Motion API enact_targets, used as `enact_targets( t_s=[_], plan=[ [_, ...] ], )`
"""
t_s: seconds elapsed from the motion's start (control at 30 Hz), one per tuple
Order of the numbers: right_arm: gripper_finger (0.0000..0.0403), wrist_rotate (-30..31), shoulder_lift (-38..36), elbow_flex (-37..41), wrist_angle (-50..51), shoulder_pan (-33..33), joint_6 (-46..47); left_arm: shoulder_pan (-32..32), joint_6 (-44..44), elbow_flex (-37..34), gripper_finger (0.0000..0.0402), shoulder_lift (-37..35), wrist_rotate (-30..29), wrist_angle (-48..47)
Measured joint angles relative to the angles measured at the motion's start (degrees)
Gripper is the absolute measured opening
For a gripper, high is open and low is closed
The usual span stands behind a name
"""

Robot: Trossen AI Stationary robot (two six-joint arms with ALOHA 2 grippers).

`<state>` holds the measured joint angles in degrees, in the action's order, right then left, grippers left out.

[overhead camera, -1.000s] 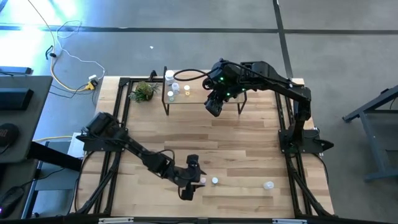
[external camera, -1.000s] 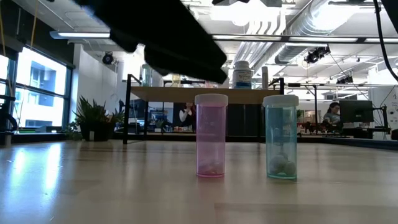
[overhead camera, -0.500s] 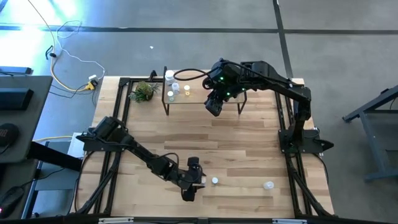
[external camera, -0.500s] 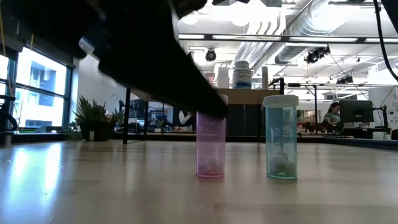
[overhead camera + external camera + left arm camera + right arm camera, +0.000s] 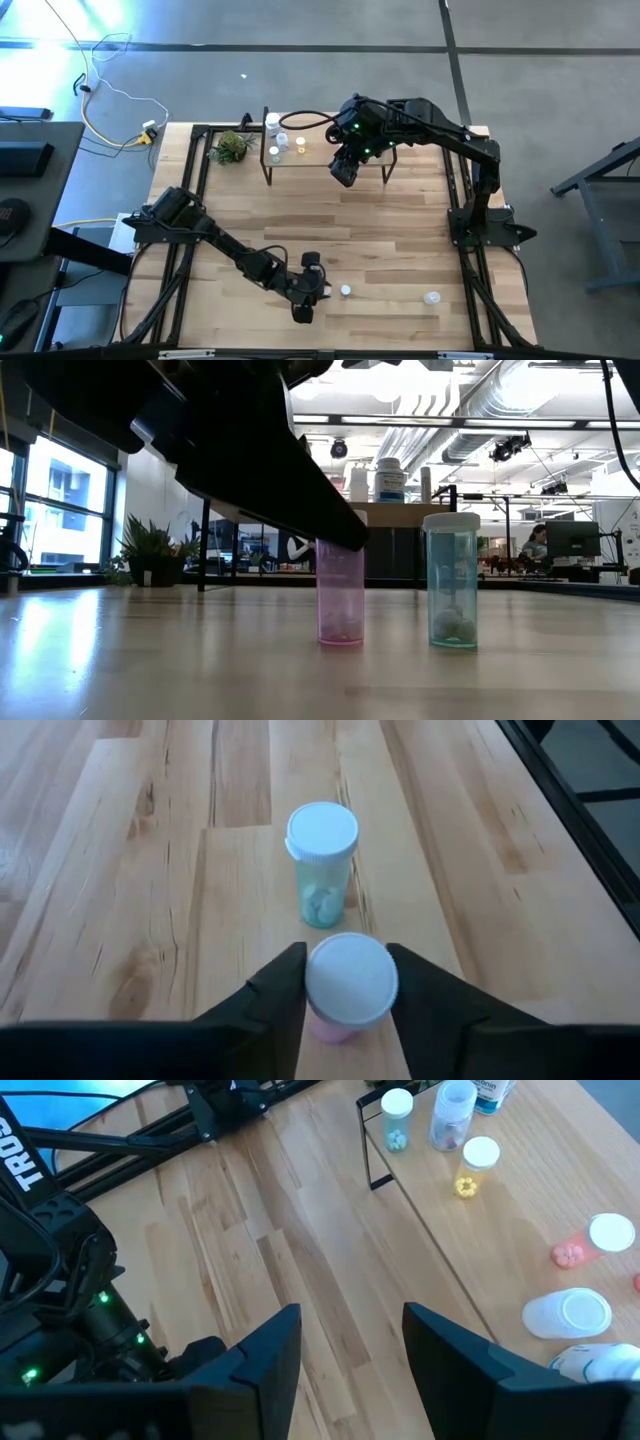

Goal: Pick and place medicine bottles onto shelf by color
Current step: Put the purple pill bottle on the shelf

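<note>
Pink bottle (image 5: 346, 988): upright on the tabletop (image 5: 390, 230), near its front edge, at about 6 o'clock from the shelf (image 5: 320, 152).
Left gripper (image 5: 347, 982): fingers pressed against the bottle's white cap on both sides, clamped on it.
Left gripper's axis: slanted, well off vertical.
Teal bottle (image 5: 322, 863): just beyond, apart.
Right gripper (image 5: 350, 1348): partly spread, empty, over the shelf's front edge.

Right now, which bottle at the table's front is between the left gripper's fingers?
The pink bottle: the left gripper closes on its white cap. The green bottle stands free just beyond.
</note>
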<state>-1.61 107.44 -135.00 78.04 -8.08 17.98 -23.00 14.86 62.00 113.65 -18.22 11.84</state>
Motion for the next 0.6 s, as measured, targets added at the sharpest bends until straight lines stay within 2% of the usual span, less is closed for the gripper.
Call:
enact_targets(
  t_s=[0.13, 0.37, 0.6],
  plan=[
    [0.0167, 0.0, 0.0, 0.0, 0.0, 0.0, 0.0, 0.0, -0.01, 0.0, 0.0109, 0.0, 0.0, -0.02],
    [0.0167, 0.0, 0.0, 0.0, 0.02, 0.0, -0.01, 0.0, -0.4, 0.0, 0.0117, -0.23, 0.04, -0.39],
    [0.0167, 0.0, 0.0, 0.0, 0.22, 0.0, -0.36, 0.84, -3.01, 0.0, 0.0115, -3.42, 0.31, -3.9]
  ],
)
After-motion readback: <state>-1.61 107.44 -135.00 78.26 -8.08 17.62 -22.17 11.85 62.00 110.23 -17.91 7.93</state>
